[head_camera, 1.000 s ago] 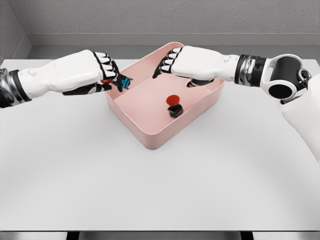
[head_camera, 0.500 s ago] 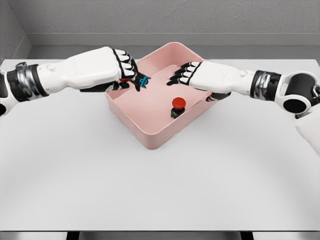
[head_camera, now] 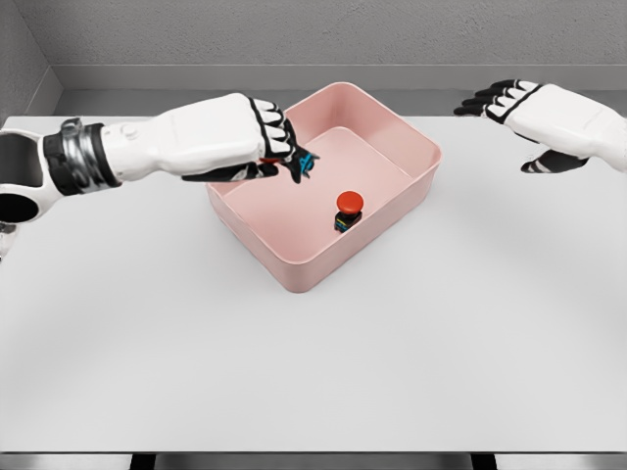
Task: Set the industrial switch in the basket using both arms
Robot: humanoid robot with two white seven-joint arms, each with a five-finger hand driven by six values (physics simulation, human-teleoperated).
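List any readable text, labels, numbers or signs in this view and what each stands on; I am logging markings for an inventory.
None can be read.
Industrial switch in the pink basket: red button, dark body with small coloured patches; no lettering legible.
Second switch in the left robot hand: only a blue bit shows; no text.
Right robot hand, basket and table: unmarked.

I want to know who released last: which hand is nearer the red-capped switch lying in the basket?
Left. The left hand holds another switch over the pink basket, near the red-capped switch; the right hand is open, off beyond the basket.
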